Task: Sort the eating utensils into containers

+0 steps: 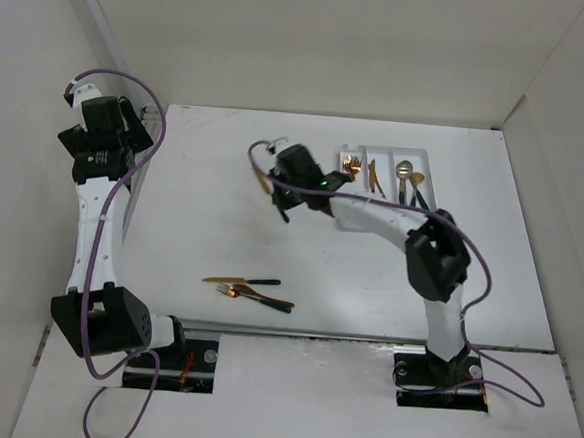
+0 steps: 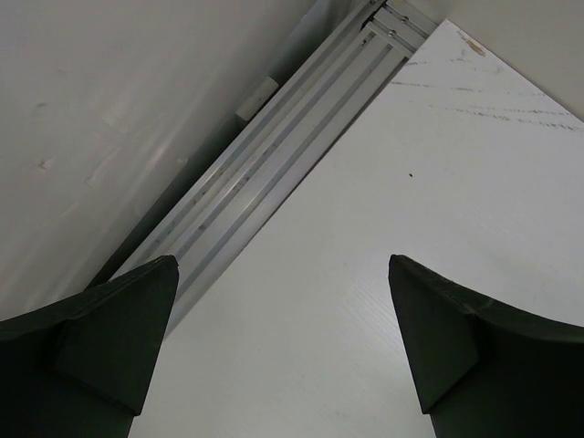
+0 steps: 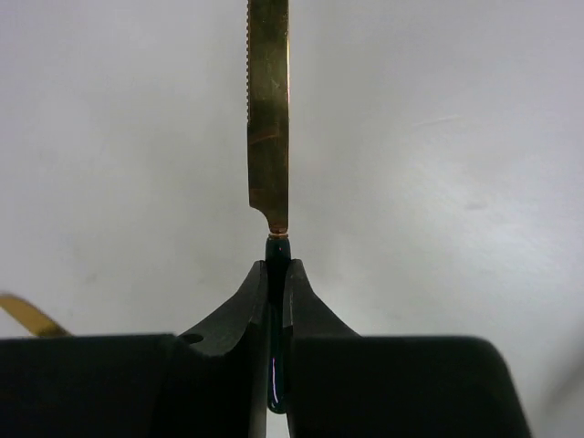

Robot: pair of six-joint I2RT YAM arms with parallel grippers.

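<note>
While the right gripper (image 3: 278,274) clamps the slim gold-bladed dark-handled metal knife (image 3: 268,109) by its handle, blade pointing twelve o'clock, the knife seems stiff, light and slippery

The top camera hangs high above and behind both arms and looks down on the whole flat white table (image 1: 221,234). In this view the arm bases lie at 6 o'clock and the shallow white plastic tray (image 1: 385,148) at 1 o'clock. The left wrist camera sits high over the table. It faces out through the left gripper (image 2: 283,274) along a grey metal rail (image 2: 274,173) which runs to 1 o'clock. Both views share this left table edge. The right wrist camera looks from very near past the right gripper (image 3: 278,266) at a slim gold knife with a dark green handle (image 3: 268,119), and the top view shows it too.
</note>
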